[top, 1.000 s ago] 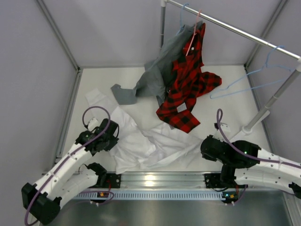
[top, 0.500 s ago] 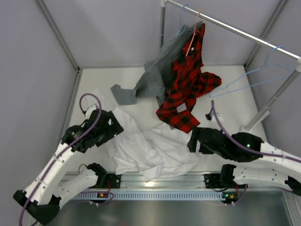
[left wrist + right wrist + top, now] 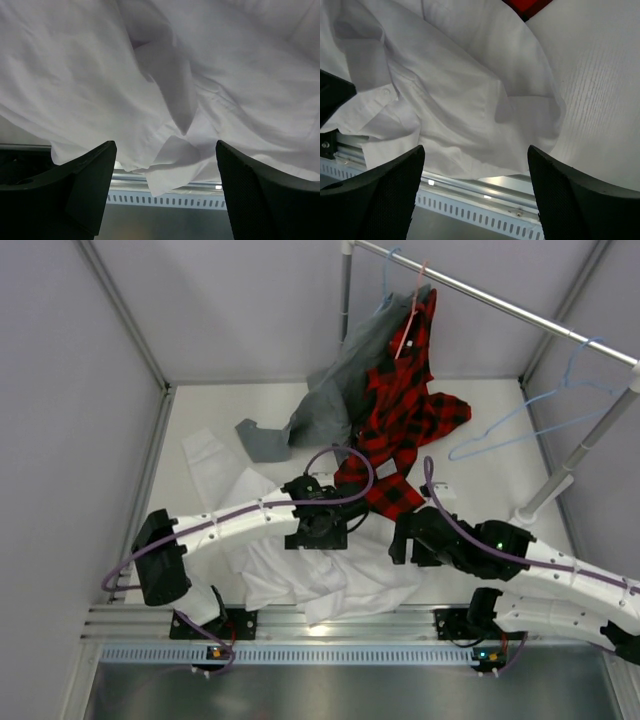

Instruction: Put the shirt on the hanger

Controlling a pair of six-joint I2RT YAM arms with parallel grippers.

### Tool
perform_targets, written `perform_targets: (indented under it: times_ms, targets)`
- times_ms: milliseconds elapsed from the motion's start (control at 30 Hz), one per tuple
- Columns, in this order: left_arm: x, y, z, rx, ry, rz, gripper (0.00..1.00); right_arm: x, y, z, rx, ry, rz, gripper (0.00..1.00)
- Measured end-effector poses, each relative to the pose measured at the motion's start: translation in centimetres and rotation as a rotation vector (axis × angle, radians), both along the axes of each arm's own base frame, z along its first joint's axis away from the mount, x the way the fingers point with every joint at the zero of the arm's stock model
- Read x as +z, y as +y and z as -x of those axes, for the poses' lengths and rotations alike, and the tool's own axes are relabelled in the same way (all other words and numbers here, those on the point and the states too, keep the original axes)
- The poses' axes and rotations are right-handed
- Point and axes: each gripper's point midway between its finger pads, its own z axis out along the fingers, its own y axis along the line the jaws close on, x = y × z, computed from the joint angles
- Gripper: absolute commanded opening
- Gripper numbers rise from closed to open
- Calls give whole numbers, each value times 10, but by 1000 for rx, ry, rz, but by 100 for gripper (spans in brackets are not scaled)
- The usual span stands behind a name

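The shirt [image 3: 300,575] lies crumpled and deeply creased on the table [image 3: 220,410] by its front edge, white folds bunched between both arms. The left gripper [image 3: 165,192] and right gripper [image 3: 475,195] hover over it, fingers spread, empty. The hanger [image 3: 520,430] hangs from the rail [image 3: 500,302], well apart

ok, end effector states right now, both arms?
Left end effector: open, holding nothing, over the white shirt.
Right end effector: open, holding nothing, also over the white shirt.
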Motion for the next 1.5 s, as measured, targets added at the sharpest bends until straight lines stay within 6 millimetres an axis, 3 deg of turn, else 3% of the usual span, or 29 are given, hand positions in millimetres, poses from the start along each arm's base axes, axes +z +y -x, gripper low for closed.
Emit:
perform_targets:
  times_ms: [133, 333, 433, 533, 633, 667, 833, 900, 1000, 1200, 1400, 1500]
  targets:
    - [-26, 6, 5, 27, 38, -96, 77, 13, 1, 1, 5, -29, -74, 81]
    - [-48, 8, 1, 69, 37, -158, 74, 13, 3, 7, 56, -23, -87, 81]
    - [-58, 6, -2, 84, 35, -177, 66, 13, 3, 8, 77, -22, -80, 81]
    - [-70, 5, -6, 103, 34, -205, 56, 12, 4, 9, 97, -22, -73, 81]
    - [-79, 6, -9, 123, 33, -228, 18, 12, 4, 10, 112, -23, -68, 81]
    - [-81, 6, -11, 126, 31, -233, 0, 12, 4, 10, 117, -22, -67, 81]
    - [-73, -2, -22, 138, 7, -207, 0, 12, 4, 12, 144, -21, -60, 81]
    - [-63, -6, -28, 141, -20, -178, 0, 13, 5, 13, 153, -24, -64, 81]
    - [-30, -8, -39, 137, -83, -97, 0, 15, 9, 12, 167, -40, -91, 80]
    - [91, 6, -59, 84, -285, 174, 0, 27, 36, 10, 228, -81, -218, 79]
    - [185, 30, -38, -16, -484, 490, 0, 52, 75, -2, 290, -128, -364, 76]
    - [202, 41, -22, -58, -538, 623, 0, 57, 92, -17, 293, -135, -399, 76]
